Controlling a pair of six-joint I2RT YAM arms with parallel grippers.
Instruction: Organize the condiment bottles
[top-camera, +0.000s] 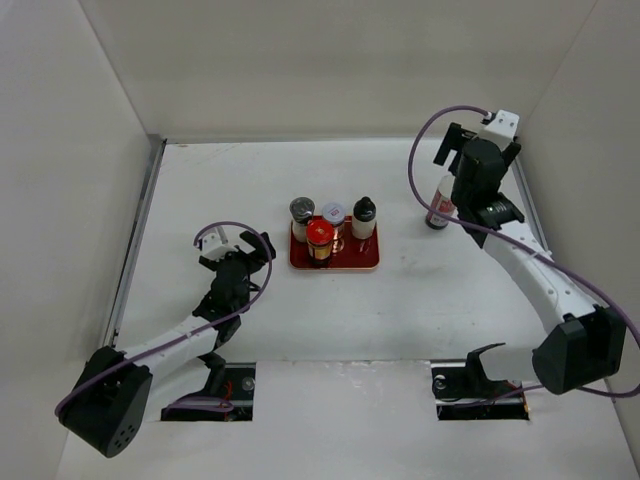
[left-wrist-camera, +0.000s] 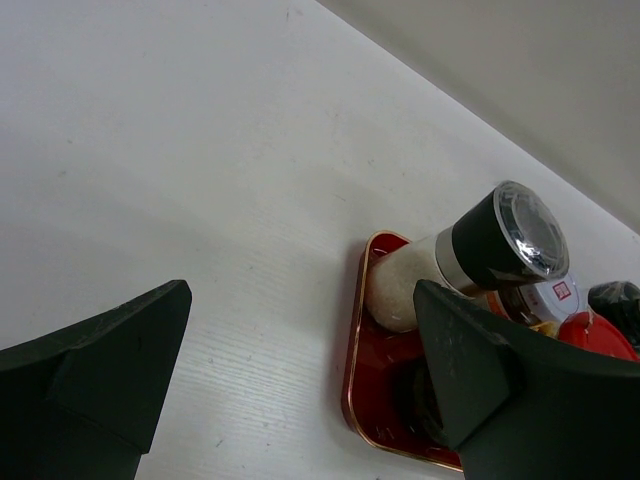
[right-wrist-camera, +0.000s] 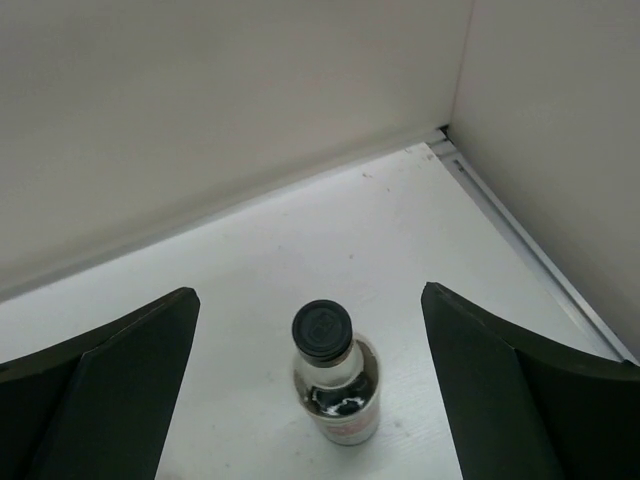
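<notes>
Nearest, the left tool (top-camera: 238, 256) hangs open and empty just beside the red tray (top-camera: 352, 260), which carries four bottles (top-camera: 320, 232). Farther off, at the far right, the right tool (right-wrist-camera: 307, 293) stands wide open. The tall clear bottle (right-wrist-camera: 335, 395) is upright on the desk (top-camera: 420, 300) below its fingers (right-wrist-camera: 120, 380), untouched. The grip looks safest low on the body, closing squarely below the cap (right-wrist-camera: 322, 330) and lifting straight, lest the bottle tip.
</notes>
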